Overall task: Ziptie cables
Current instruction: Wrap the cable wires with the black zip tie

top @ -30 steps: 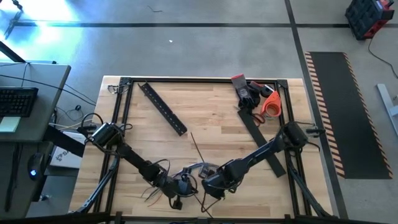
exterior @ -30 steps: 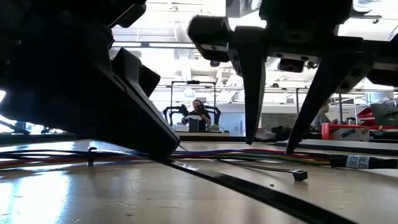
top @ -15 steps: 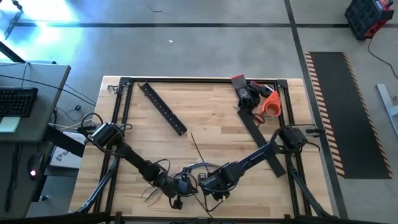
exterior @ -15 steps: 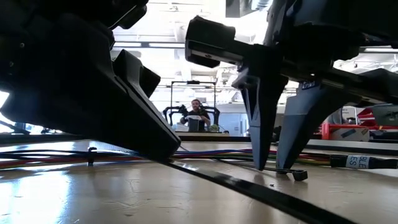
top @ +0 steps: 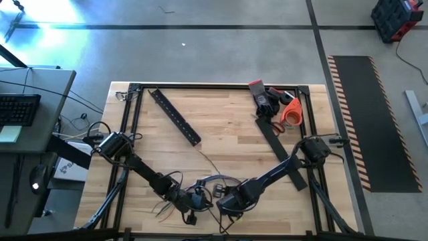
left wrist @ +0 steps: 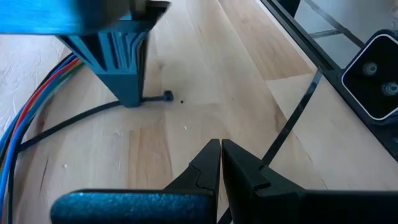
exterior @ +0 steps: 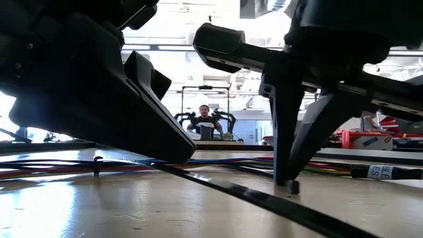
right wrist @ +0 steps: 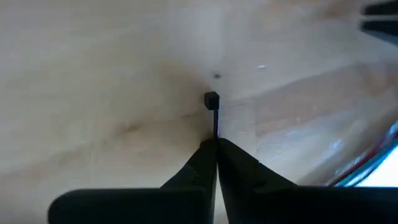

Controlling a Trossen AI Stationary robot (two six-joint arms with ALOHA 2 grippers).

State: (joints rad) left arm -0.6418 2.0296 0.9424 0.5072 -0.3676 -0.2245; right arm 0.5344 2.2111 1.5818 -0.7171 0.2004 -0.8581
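Observation:
The cables [left wrist: 25,118] are thin blue, red and dark wires lying on the wooden table near its front edge; they also show in the low view [exterior: 225,160]. A thin black zip tie with a small square head [right wrist: 211,98] lies on the table. My right gripper [right wrist: 216,146] stands on it, shut, beside the cables [top: 215,179]. My left gripper [left wrist: 221,155] is shut above a second black strap [left wrist: 298,106], just left of the right gripper [top: 229,203]. My left gripper has the thin black strap [left wrist: 268,163] beneath its two fingers. The strap runs on along the table past the gripper [exterior: 264,197]. My right gripper pinches the zip tie's strap [right wrist: 215,127] just behind its head, at the fingertips. The fingers point down from above, and the head [exterior: 291,187] rests on the table.
A flat black perforated bar [top: 175,117] lies at the far left, another black bar [top: 281,150] at the right. A red-black tool [top: 261,97] and orange-handled scissors [top: 289,112] lie at the far right corner. Black frame rails [top: 130,120] edge the table. A person [exterior: 202,119] stands far behind.
My right gripper has come down from above the table onto the zip tie, set its open fingers astride the strap and shut on it just behind the head. The head has slid a little toward my left gripper, and the tie's far tail has swung aside.

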